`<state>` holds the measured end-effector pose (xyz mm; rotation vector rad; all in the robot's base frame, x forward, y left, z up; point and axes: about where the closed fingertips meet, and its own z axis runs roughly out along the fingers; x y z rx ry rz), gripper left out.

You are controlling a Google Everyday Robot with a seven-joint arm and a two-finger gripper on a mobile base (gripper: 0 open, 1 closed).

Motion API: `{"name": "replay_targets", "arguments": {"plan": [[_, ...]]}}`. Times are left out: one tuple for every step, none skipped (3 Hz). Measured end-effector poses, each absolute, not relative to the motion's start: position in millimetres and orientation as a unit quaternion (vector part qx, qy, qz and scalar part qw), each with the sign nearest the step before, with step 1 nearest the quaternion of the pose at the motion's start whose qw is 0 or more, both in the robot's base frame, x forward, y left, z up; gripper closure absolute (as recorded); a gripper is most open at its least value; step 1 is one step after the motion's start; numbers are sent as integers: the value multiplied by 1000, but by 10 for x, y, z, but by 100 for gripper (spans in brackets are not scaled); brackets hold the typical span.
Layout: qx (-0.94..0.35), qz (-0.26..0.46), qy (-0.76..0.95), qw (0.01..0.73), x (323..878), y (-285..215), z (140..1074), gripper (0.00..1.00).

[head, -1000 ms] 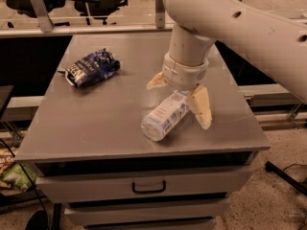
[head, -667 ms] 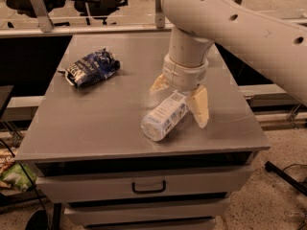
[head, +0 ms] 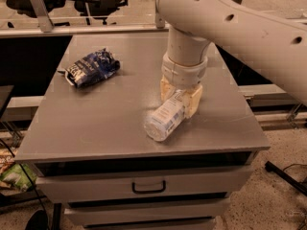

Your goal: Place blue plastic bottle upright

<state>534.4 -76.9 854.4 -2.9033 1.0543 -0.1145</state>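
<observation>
- Lying at the back left of the table, the snack bag is well apart from the work; I doubt it gets bumped.
- The blue plastic bottle lies on its side right of centre, base toward the front edge. Round and slick, it could twist in the grip, or roll off that edge if it slips free.
- The gripper stands over its cap end, fingers drawing in from both sides, closing on the bottle.
</observation>
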Motion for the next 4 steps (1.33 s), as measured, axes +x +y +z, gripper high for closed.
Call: {"name": "replay_targets", "arguments": {"plan": [[-938, -72, 336, 40, 5447, -732, 8691, 93], [-940, -117, 314, 72, 5605, -660, 8893, 100], [-943, -155, 269, 123, 5714, -534, 9139, 100], [-945, -190, 204, 168, 5747, -402, 9361, 100]]}}
